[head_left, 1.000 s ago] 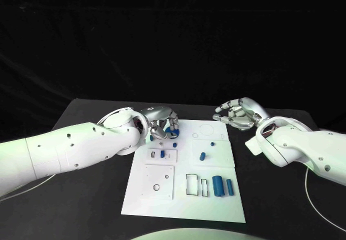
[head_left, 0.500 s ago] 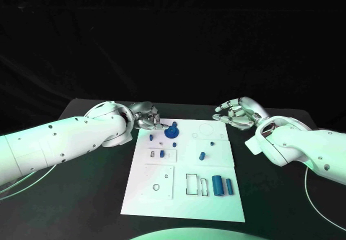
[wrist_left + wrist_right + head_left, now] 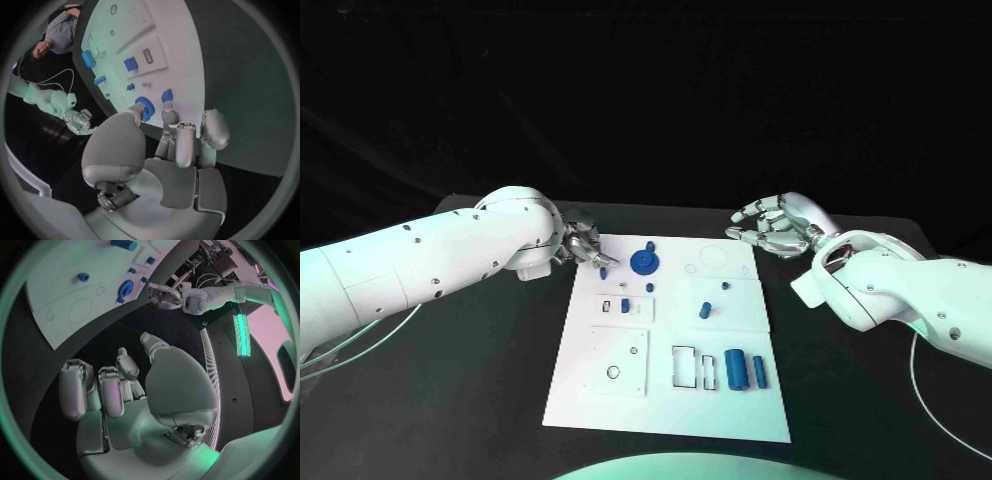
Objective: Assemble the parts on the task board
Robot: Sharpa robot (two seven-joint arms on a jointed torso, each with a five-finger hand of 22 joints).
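Nearest me on the white rectangular task board, toward its near right corner, I see two blue cylindrical parts lying flat just beside an empty rectangular cut-out. Further in, around the board's middle, a small blue block sits in a raised white panel, and a short blue peg lies right of it. Near the board's far edge rests a round blue disc-shaped part, with a small blue piece just beside it toward the far left corner. My left robot hand hovers at that far left corner, fingers loosely curled and holding nothing, its fingertips just off the small piece. My right robot hand hangs off the far right corner over the black surface, fingers curled in, empty. I judge the disc seated, so my left hand is moving in on the small blue piece. Next I need a clean pinch on it.
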